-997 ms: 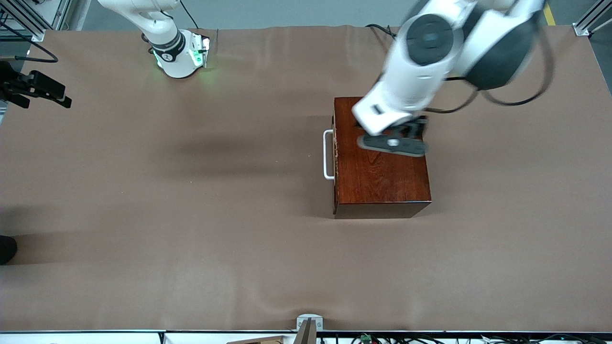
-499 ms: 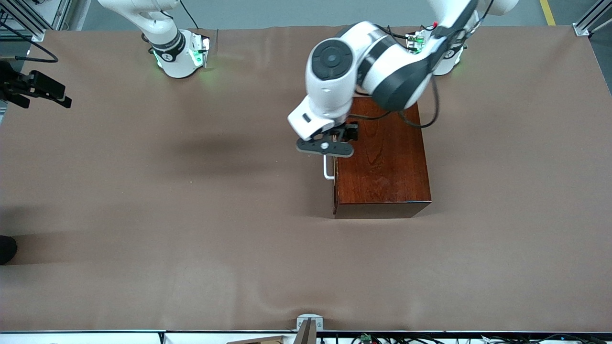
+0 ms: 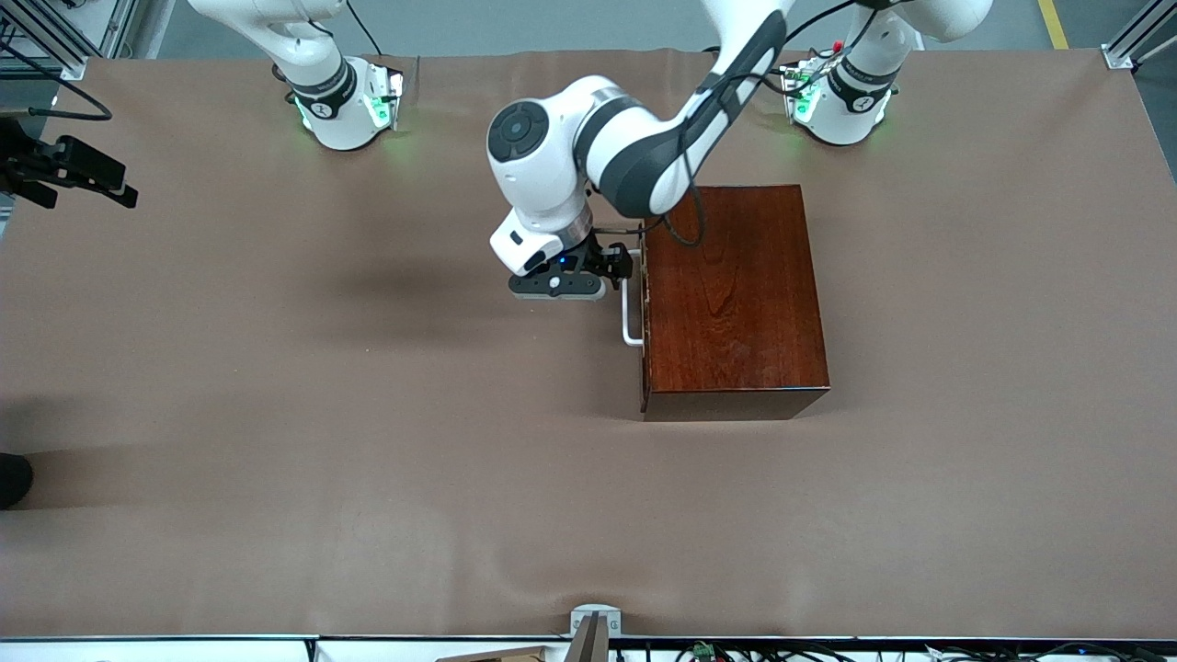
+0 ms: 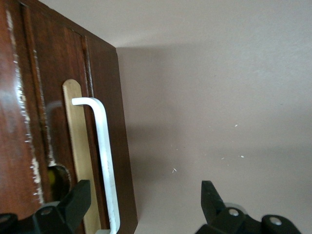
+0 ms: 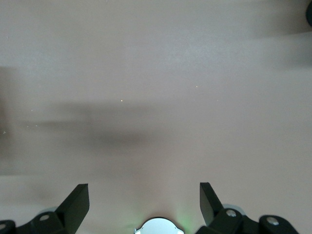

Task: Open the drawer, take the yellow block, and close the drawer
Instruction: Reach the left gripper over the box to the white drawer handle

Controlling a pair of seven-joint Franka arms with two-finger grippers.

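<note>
The drawer (image 3: 645, 303) is shut in the dark reddish-brown wooden box (image 3: 731, 294), and its white bar handle (image 3: 631, 317) faces the right arm's end of the table. My left gripper (image 3: 611, 267) hangs open in front of the drawer, by the end of the handle farther from the front camera. In the left wrist view the handle (image 4: 105, 156) runs between the open fingers, close to one fingertip (image 4: 78, 200), with the left gripper (image 4: 146, 204) holding nothing. The yellow block is hidden. My right gripper (image 5: 145, 204) is open over bare table; that arm waits.
Brown cloth (image 3: 368, 414) covers the whole table. The right arm's base (image 3: 345, 106) and the left arm's base (image 3: 841, 106) stand along the edge farthest from the front camera. A rounded black thing (image 3: 64, 170) juts in at the right arm's end.
My left arm has swung from over the box's top to the front of the drawer, ending beside the handle. The drawer and the right arm have not moved.
</note>
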